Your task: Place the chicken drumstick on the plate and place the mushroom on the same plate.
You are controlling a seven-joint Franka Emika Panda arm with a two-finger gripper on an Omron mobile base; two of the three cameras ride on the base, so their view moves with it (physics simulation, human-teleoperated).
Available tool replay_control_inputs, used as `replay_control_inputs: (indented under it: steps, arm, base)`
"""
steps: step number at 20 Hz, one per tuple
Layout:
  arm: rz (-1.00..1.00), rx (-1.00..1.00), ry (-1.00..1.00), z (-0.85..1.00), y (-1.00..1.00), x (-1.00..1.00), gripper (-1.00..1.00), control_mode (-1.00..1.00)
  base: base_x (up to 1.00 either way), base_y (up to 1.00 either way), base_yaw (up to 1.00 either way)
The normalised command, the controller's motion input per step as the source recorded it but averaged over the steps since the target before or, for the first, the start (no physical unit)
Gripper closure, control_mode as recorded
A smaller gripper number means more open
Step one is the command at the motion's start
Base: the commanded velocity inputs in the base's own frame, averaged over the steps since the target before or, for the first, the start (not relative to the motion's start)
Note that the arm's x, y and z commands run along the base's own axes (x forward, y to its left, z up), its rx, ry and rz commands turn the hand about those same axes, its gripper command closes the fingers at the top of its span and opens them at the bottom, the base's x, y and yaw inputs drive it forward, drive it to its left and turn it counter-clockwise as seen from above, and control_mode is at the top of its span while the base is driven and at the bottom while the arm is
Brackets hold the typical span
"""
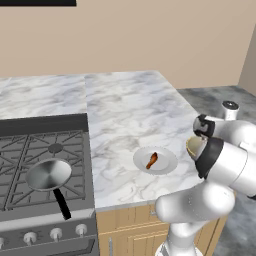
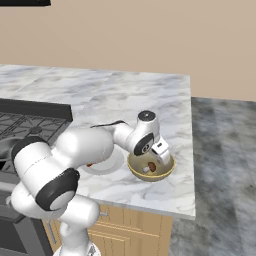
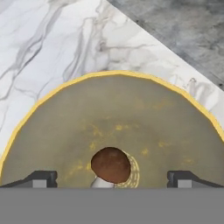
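The chicken drumstick, reddish-brown and orange, lies on the round pale plate near the counter's front edge. To the right of the plate stands a tan-yellow bowl holding the mushroom, which has a brown cap and a white stem. My gripper hangs open just above the bowl, its fingertips wide apart on either side of the mushroom and not touching it. My arm hides part of the plate in the right base view.
A steel frying pan with a black handle sits on the gas stove to the left. The marble counter stretches back to the wall. Its right edge drops to the grey floor just beyond the bowl.
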Motion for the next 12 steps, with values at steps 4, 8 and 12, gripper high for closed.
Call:
replay_control_inputs:
  steps: [4,8,12]
  arm:
    - [0.0,0.0,0.02,-0.31,0.0,0.0,-1.0,-1.0]
    - [0.0,0.0,0.02,-0.37,0.0,0.0,-1.0,-1.0]
    - [0.0,0.0,0.0,-0.28,0.0,0.03,-1.0,-1.0]
  base:
    - [0.0,0.0,0.0]
    - [0.0,0.0,0.0]
    - [0.0,0.0,0.0]
